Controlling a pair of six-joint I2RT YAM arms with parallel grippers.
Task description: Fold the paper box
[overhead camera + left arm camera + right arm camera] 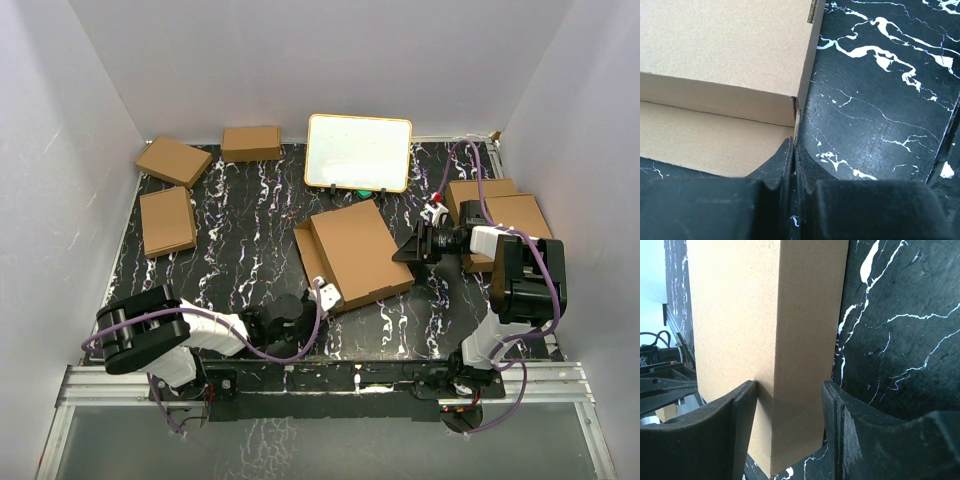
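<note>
The paper box (355, 255) lies mid-table, mostly folded into a flat brown slab, with one flap still out along its left side. My left gripper (318, 296) is at the near-left corner. In the left wrist view its jaws (794, 143) are shut, and the thin cardboard edge (796, 122) of that corner runs in between their tips. My right gripper (412, 250) is at the box's right edge. In the right wrist view it (789, 385) straddles the box's side wall (800, 350), one finger on the top face and the other against the underside.
Small folded brown boxes lie at the back left (173, 160), (250, 143) and left (167, 220). More are stacked on the right (505, 215) behind the right arm. A white board with a tan frame (358, 152) leans at the back. White walls close in three sides.
</note>
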